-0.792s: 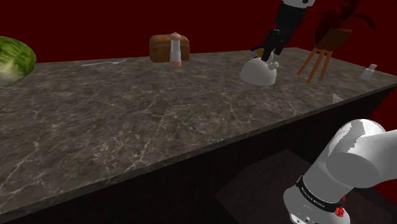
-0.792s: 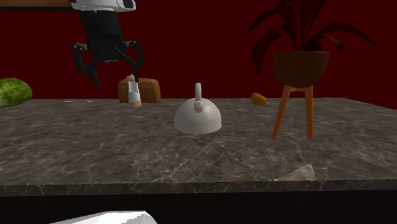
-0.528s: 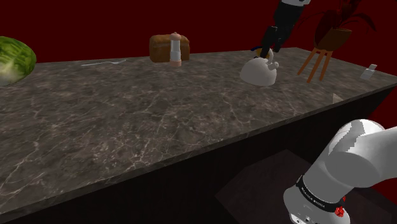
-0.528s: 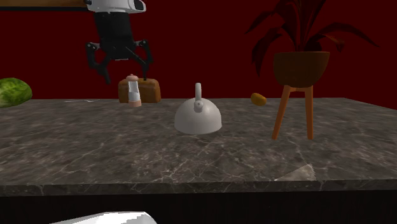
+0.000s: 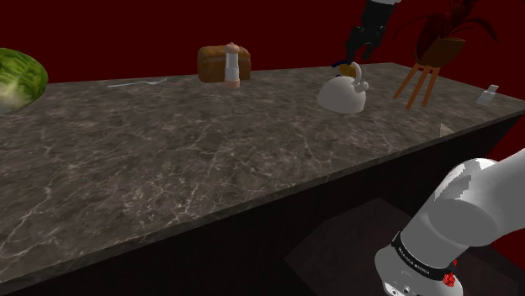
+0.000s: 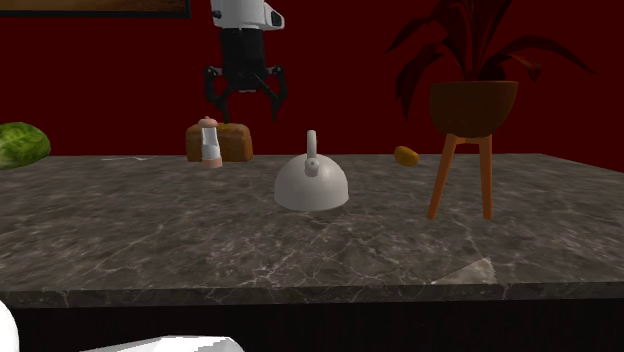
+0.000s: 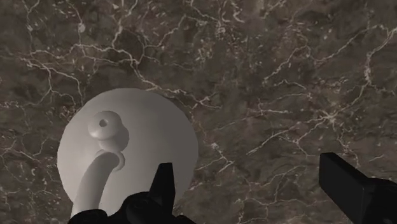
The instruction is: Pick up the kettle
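The kettle [image 5: 342, 94] is a white dome with an upright curved handle, standing on the dark marble countertop [image 5: 185, 160]. In the second exterior view the kettle [image 6: 312, 185] sits mid-counter, and my gripper [image 6: 245, 103] hangs open in the air above it and to that view's left. From the shoulder view my gripper [image 5: 360, 42] is above the kettle. Looking down in the wrist view, the kettle [image 7: 137, 149] lies mostly outside the gap of my gripper [image 7: 249, 168], with one finger [image 7: 163, 188] over its rim. Nothing is held.
A brown loaf [image 6: 228, 142] and a small pale bottle [image 6: 209, 145] stand at the back of the counter. A green round vegetable [image 5: 17, 77] lies at the shoulder view's far left. A potted plant on a wooden stand [image 6: 470, 120] and a small orange thing [image 6: 405, 155] are beyond the kettle.
My gripper has travelled to the second exterior view's right, from left of the bottle to above the loaf, closer to the kettle, and risen slightly. It stays open. The kettle has not moved.
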